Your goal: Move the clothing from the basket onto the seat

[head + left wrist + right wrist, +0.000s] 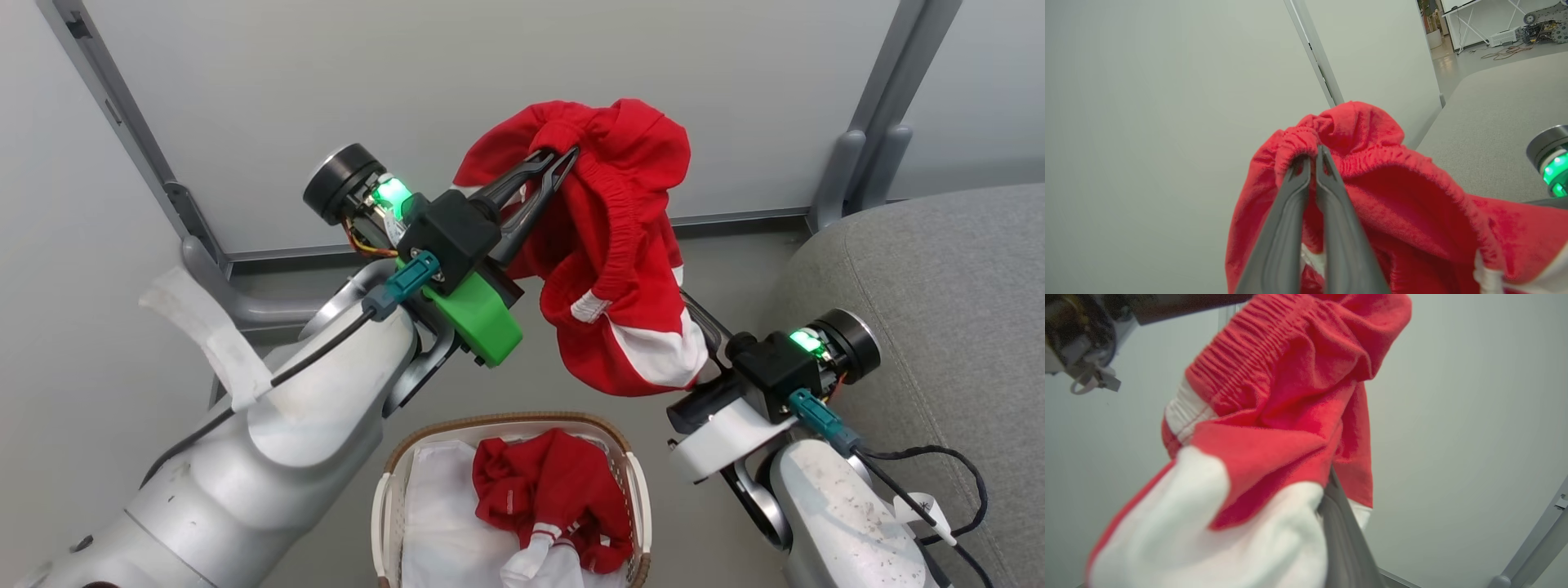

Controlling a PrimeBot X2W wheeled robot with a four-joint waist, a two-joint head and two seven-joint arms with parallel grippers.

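A red garment (608, 245) with white panels hangs in the air between my two grippers. My left gripper (563, 160) is shut on its gathered elastic waistband, and its fingers (1327, 192) pinch that band in the left wrist view. My right gripper (692, 310) sits lower right, its tips buried in the garment's lower white-panelled part (1249, 490); one grey finger (1347, 543) shows beneath the cloth, apparently closed on it. Below, the basket (633, 482) holds a second red garment (555, 490) on a white liner. The grey seat (939, 278) lies at the right.
A pale wall with grey metal frame posts (878, 106) stands behind the arms. A floor rail (735, 220) runs along the wall's base. Black cables (939, 474) trail from my right wrist over the seat's edge. Grey floor surrounds the basket.
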